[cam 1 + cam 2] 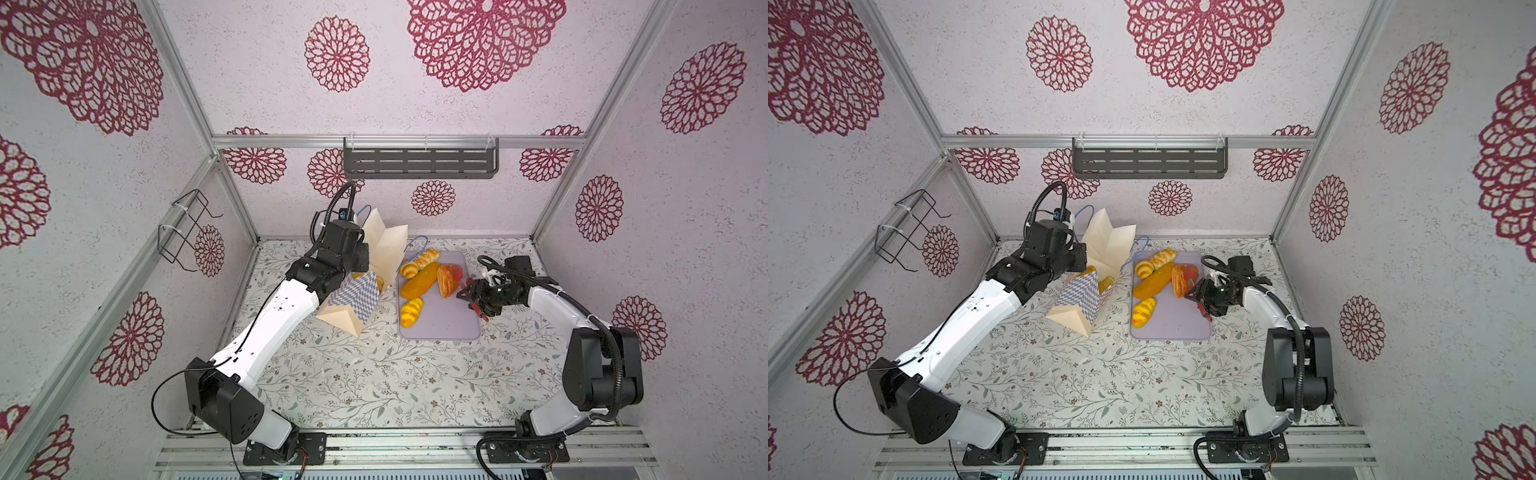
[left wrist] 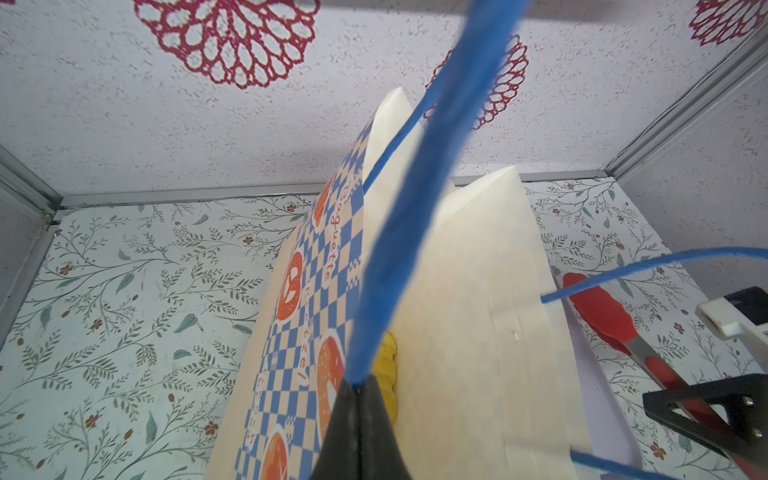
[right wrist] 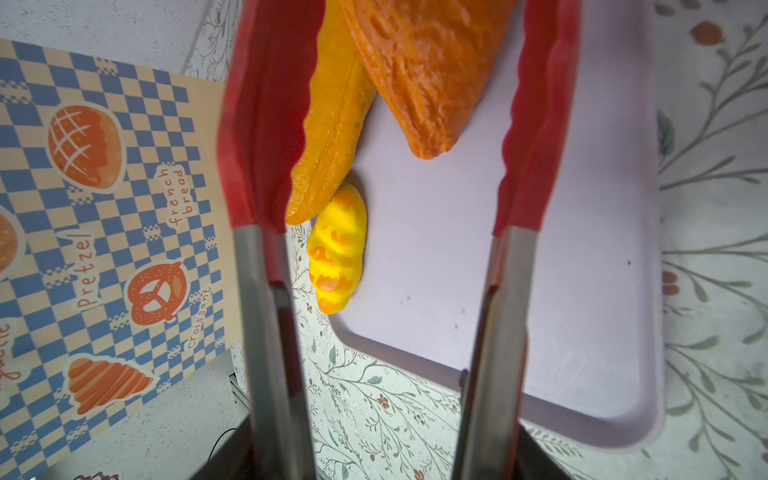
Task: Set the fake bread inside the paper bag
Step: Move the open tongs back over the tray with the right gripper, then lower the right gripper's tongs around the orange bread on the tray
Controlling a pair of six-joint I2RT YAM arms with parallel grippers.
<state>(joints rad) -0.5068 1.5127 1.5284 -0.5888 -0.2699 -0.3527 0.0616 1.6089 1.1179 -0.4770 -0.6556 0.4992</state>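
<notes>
Tongs (image 3: pixel 266 124) ride in the right gripper (image 1: pixel 469 296), which is clamped on their steel shanks. Their red tips stand apart on either side of the orange-brown flaky pastry (image 3: pixel 432 75). That pastry lies on the lilac tray (image 1: pixel 449 324), straight ahead of the gripper. In the right wrist view its long axis runs roughly along the tongs and its tapered end points back toward the gripper. I judge the squeeze across its width to be the coming move.

Just beside it, on the paper bag's side, lies the long loaf (image 3: pixel 332 137), under or against one tong tip, so it may get pinched too. The small yellow roll (image 1: pixel 411 312) touches that loaf's near end. A braided pastry (image 1: pixel 426 257) and a small croissant (image 1: pixel 409 270) sit at the tray's far end.

The paper bag (image 1: pixel 353 299) leans beside the tray, with its mouth up and spread. The left gripper (image 2: pixel 357 415) is closed on one blue cord handle (image 2: pixel 415 208). Yellow bread (image 2: pixel 386 365) already shows inside the bag. The free handle (image 1: pixel 415 245) loops over the tray's far corner, across the carry path.
</notes>
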